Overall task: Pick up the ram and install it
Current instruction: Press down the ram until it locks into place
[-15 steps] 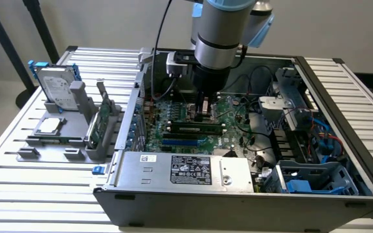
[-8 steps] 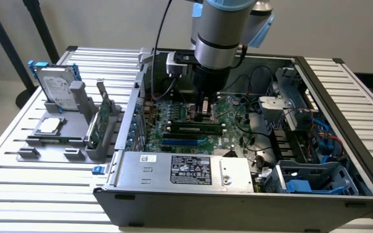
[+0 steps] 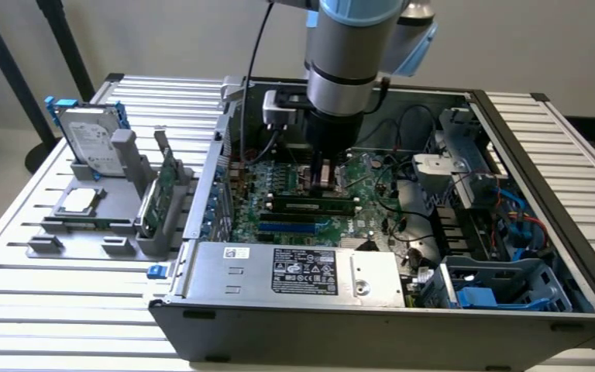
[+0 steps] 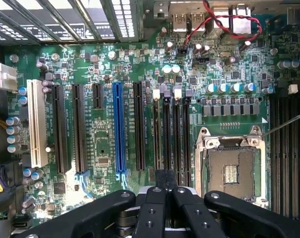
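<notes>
Surface: you have a ribbed aluminium table [image 3: 60, 310] under a pale wall, with an open computer case [image 3: 380, 325] lying on its side.

Parts stand: a grey holder [image 3: 122, 232] sits on the table toward the exterior view's left. It carries a silver hard drive [image 3: 89, 139] in a blue frame, upright, a broader green card [image 3: 158, 198] standing on edge beside it, and a small square chip [image 3: 78, 201] lying flat in front.

Case interior: your green motherboard [image 4: 105, 99] fills the floor of the case. A power supply [image 3: 297, 273] with a black label lies along the near wall; a blue drive cage [image 3: 494, 291] sits at the exterior view's right.

Slots: the wrist view gives you a white expansion slot [image 4: 36, 124], a blue slot [image 4: 118, 129] among black ones, four narrow black memory slots [image 4: 172, 134], and the bare metal CPU socket [image 4: 231, 166] just beside them.

Ram: the ram [image 3: 308, 206] lies seated lengthwise in a motherboard slot, a long dark stick with a label, just below the arm in the exterior view.

Gripper: your gripper [image 4: 165, 191] hangs low over the board near the memory slots. Its black fingers [image 4: 157, 208] are pressed together, with nothing visible between them.

Arm: the grey wrist [image 3: 349, 70] stands nearly vertical above the case centre.

Cables: red and black wires [image 4: 224, 22] loop near the rear ports.
</notes>
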Motion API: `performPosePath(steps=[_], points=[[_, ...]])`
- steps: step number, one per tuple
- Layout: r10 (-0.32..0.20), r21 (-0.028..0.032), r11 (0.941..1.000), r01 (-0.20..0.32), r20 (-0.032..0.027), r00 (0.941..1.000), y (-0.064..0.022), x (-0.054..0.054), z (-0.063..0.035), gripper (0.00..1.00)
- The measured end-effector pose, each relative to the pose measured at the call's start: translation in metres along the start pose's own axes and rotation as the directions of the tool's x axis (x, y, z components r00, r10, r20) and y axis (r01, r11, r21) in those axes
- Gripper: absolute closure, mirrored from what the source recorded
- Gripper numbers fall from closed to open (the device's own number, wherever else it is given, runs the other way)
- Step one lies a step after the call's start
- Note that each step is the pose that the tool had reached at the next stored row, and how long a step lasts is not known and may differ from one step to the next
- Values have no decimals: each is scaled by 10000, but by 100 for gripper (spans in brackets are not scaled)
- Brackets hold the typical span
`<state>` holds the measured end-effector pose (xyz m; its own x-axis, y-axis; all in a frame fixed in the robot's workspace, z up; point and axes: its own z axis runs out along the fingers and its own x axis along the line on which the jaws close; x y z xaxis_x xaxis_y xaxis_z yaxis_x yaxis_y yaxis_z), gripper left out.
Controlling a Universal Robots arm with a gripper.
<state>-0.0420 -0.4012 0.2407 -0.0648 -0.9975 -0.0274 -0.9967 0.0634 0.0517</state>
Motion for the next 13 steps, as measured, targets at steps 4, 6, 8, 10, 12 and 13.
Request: performPosePath(steps=[4,6,8,10,12,13], points=[[-15,21,10000,15,5,10000,3,0,20,89],[-27,41,10000,27,6,10000,3,0,33,89],[-45,65,10000,45,6,10000,2,0,43,89],[-63,89,9999,63,6,10000,2,0,52,89],[-78,110,9999,78,5,10000,1,0,60,89],[-86,119,9999,86,6,10000,1,0,65,89]])
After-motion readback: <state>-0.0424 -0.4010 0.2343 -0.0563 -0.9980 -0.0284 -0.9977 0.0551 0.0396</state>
